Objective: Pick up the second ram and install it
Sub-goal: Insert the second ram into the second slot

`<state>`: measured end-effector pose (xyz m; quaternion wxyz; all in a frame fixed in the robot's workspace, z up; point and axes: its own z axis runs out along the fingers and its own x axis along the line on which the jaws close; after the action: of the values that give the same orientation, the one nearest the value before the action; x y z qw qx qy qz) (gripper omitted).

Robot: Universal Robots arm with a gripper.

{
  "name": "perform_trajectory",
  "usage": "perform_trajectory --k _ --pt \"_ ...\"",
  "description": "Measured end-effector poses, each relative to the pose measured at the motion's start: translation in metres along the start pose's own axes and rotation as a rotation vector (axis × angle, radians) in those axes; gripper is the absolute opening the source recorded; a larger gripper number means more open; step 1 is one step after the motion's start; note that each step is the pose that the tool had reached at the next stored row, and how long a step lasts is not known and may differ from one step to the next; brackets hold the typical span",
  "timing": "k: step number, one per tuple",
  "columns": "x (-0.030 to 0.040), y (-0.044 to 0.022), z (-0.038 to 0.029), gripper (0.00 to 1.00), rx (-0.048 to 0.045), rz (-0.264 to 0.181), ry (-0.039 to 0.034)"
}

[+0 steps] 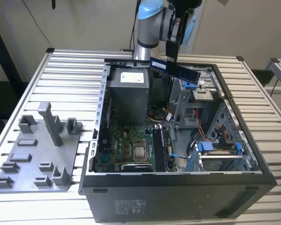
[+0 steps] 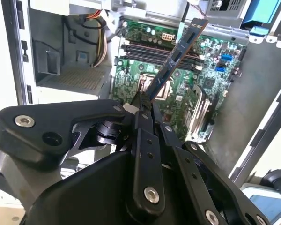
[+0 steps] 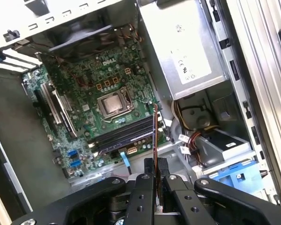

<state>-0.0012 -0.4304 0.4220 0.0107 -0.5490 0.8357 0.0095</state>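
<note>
The second ram (image 1: 174, 70) is a dark-blue strip held in the air above the back of the open computer case (image 1: 178, 187). My gripper (image 1: 170, 60) is shut on it near the middle, and the strip slants out toward the exterior view's right. In the second wrist view the ram (image 2: 177, 55) reaches out from the gripper (image 2: 148, 100) over the green motherboard (image 2: 140, 79). In the first wrist view it shows edge-on (image 3: 155, 133) above the long dark memory slots (image 3: 124, 135), clamped in the gripper (image 3: 155, 165).
A grey plastic tray (image 1: 18, 180) with upright posts lies on the slatted table at the exterior view's left. Inside the case are the grey power supply (image 1: 129, 96), the processor socket (image 1: 140, 152), bright blue drive brackets (image 1: 218, 147) and loose cables.
</note>
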Motion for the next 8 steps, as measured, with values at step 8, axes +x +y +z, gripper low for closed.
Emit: perform_trajectory --k 8 --pt "-0.0001 0.0 0.0003 0.14 0.002 0.071 0.0"
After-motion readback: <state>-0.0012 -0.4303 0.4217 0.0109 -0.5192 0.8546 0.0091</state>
